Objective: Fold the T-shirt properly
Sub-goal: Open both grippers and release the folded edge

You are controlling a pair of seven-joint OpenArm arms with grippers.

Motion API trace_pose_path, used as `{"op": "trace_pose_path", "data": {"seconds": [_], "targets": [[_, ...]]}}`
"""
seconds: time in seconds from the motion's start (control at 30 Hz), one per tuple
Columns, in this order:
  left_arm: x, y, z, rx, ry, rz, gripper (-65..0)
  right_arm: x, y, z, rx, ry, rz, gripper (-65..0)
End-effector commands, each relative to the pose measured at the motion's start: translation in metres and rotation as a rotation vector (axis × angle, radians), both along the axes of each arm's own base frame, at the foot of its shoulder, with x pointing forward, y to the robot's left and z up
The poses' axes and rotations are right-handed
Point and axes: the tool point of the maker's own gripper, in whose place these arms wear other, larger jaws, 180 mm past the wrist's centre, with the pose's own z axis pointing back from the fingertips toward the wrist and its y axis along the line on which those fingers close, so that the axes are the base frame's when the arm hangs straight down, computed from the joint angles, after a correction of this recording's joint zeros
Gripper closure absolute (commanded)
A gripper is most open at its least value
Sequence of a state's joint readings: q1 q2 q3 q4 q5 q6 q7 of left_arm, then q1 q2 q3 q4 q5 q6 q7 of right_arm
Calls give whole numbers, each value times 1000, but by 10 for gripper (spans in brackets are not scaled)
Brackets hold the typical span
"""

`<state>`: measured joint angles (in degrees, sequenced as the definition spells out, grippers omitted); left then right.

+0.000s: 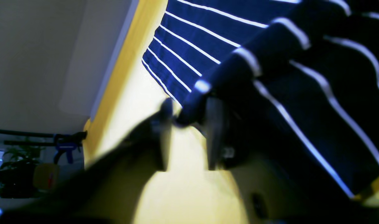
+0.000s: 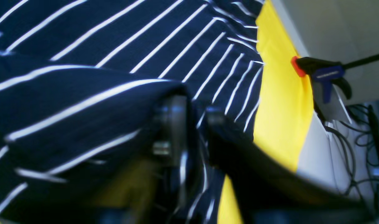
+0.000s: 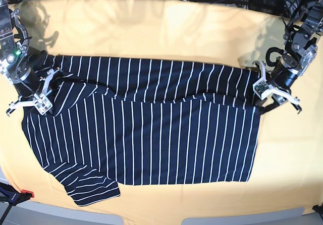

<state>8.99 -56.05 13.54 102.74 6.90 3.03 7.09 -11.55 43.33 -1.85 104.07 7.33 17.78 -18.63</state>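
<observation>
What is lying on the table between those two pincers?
Only the striped T-shirt, stretched across the yellow table cover from the right pincer to the left pincer, as the base view shows.

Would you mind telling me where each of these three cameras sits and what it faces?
Left wrist: rides the left arm, looking along the left tool, whose fingers are opening at a T-shirt fold over the yellow table cover.
Right wrist: rides the right arm, looking past the right tool opening over striped cloth; a blue clamp grips the table edge.
Base: high above, looking down on the whole shirt; both arms show at the sides.
Shared: all three show the striped shirt and yellow cover; base shows both tools.
</observation>
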Motion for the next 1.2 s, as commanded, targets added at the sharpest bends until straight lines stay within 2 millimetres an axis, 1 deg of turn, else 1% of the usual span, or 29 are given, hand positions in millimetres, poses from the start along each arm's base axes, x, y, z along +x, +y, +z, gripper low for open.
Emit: {"op": "trace_pose_path", "data": {"seconds": [0.0,0.03,0.07,0.1,0.13,0.2,0.27,0.37,0.43,0.47,0.53,0.6,0.7,0.83,0.93,1.0,1.1,1.17], "targets": [[9,3,19,19,-64,-10,-294,10,-6,20,-24,-68,-5,-319],[13,3,24,18,-80,-6,-335,15,-9,26,-37,-93,-21,-345],[16,4,28,18,-93,-1,-356,18,-14,30,-38,-115,-48,-346],[19,6,31,24,-100,10,-360,21,-17,35,-33,-135,-71,-346],[22,9,33,32,-99,26,-360,22,-18,36,-22,-136,-80,-346],[23,15,30,44,-74,56,-360,21,-15,35,-9,-120,-71,-346],[22,20,26,67,-53,69,-360,18,-15,30,-41,-87,-54,-345],[21,31,24,145,-33,80,-360,14,-10,32,-83,-63,-9,-345],[19,33,20,172,0,59,-360,6,3,31,-89,-18,37,-345],[15,31,15,185,37,33,-360,-1,10,27,-96,16,62,-345],[3,26,3,203,124,-26,-360,-20,21,16,-120,90,109,-345],[-12,19,-11,209,232,-96,-360,-41,25,3,-147,157,140,-345],[-28,15,-20,253,327,-181,-360,-67,19,-15,-190,242,140,-345],[-50,22,-28,334,451,-270,-360,-88,-3,-28,-229,318,70,-345],[-62,26,-35,361,508,-302,-360,-100,-14,-31,-214,340,35,-345],[-64,25,-36,374,509,-323,-360,-106,-15,-32,-204,345,35,-345],[-69,25,-41,381,511,-347,-360,-109,-16,-35,-200,353,34,-345],[-67,29,-44,399,486,-356,-360,-109,-16,-34,-196,349,24,-345]]}}
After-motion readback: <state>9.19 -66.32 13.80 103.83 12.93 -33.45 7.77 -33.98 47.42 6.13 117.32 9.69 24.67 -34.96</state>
